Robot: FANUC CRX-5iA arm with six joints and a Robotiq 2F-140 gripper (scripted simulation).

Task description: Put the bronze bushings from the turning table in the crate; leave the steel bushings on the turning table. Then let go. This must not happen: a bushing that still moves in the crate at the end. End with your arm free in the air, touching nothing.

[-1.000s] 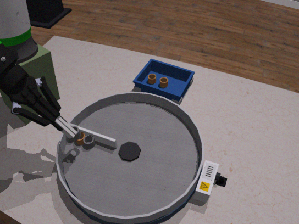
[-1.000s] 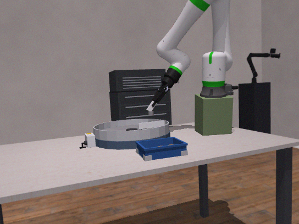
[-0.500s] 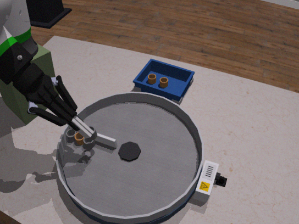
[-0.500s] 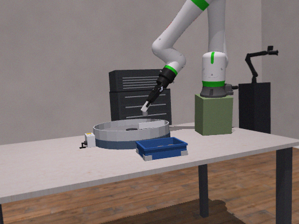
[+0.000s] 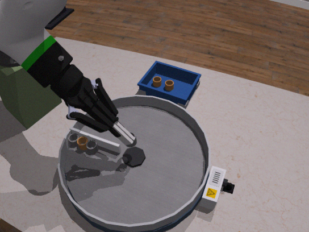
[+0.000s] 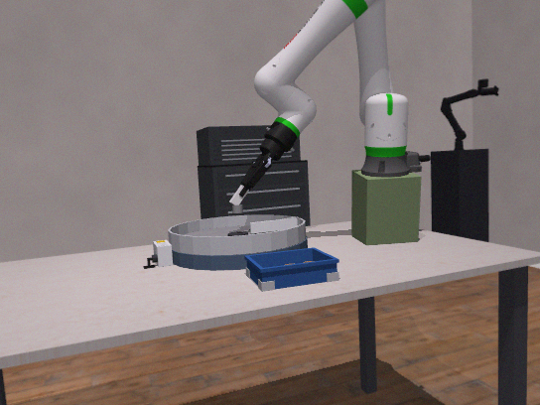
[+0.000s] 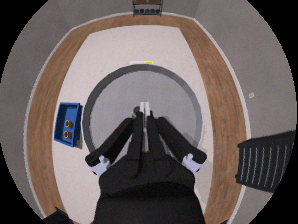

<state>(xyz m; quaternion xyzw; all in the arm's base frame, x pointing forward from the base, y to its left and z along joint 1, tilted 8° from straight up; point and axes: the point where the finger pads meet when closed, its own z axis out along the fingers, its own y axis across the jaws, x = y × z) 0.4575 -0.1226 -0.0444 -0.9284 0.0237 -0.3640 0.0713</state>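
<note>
Top, exterior & wrist views. A black two-finger gripper w/ pale fingertips [image 5: 124, 133] [image 6: 238, 196] leans over a round grey turning table w/ a raised rim [image 5: 207, 145] [image 6: 213, 244] [image 7: 87, 110]. Its fingers are almost fully closed, pinching the wall of a short grey steel bushing [image 5: 133, 144] [image 6: 237, 208] [image 7: 134, 109], which hangs upright at the tips, above the table's surface & near the dark octagonal hub [image 5: 136, 157] as seen from the top.

Inside the rim, beside a straight white divider bar [image 5: 95, 137] [image 6: 273, 225], 3 open-topped bushings stand in a row: a grey steel one [image 5: 73, 143], an orange-brown bronze one [image 5: 82, 145] in the middle, & a second steel one [image 5: 91, 148].

A blue rectangular crate [image 5: 183, 96] [image 6: 302, 276] [image 7: 68, 111] sits just outside the turning table; 2 bronze bushings [image 5: 157, 83] [image 7: 69, 123] stand upright in it, near each other. So 2 bronze pcs are in the crate, 1 is on the table. A small white box w/ a yellow warning label [image 5: 209, 193] [image 6: 163, 254] is at the rim.
</note>
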